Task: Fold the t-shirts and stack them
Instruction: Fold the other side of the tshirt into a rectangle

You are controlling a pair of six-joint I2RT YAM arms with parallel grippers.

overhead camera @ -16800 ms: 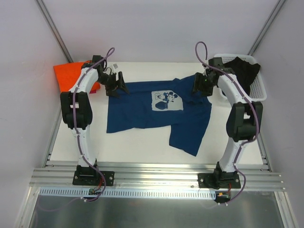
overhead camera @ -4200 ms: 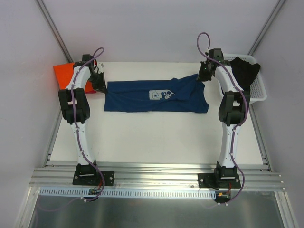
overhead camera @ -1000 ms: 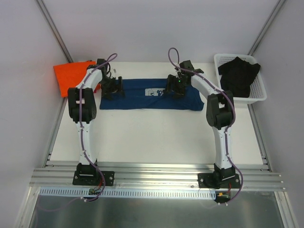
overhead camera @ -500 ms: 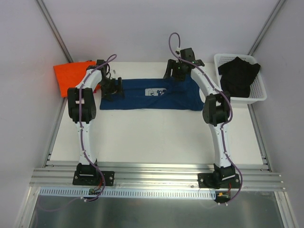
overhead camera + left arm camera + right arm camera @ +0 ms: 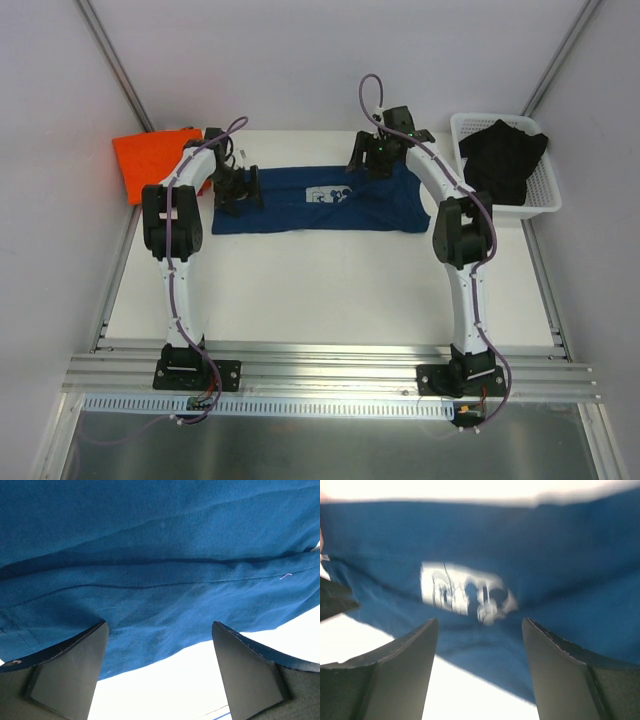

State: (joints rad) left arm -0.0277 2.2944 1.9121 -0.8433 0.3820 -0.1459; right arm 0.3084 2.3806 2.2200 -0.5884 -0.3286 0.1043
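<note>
The navy t-shirt (image 5: 320,200) lies folded into a long flat strip across the far middle of the table, its pale print (image 5: 327,195) facing up. The orange t-shirt (image 5: 150,160) lies folded at the far left corner. My left gripper (image 5: 240,190) hovers open over the strip's left end. In the left wrist view the open left gripper (image 5: 159,623) has blue cloth (image 5: 160,555) beyond it and nothing between the fingers. My right gripper (image 5: 368,168) stands open above the strip's far edge. The right wrist view shows the open right gripper (image 5: 480,620) and the print (image 5: 465,592), blurred.
A white basket (image 5: 541,205) holding a black garment (image 5: 500,160) stands at the far right. White walls close in the table on three sides. The arm bases sit on a metal rail (image 5: 330,360) at the near edge.
My right gripper has moved across the shirt toward its far edge. The left arm has moved down, and the shirt has been folded into a strip.
</note>
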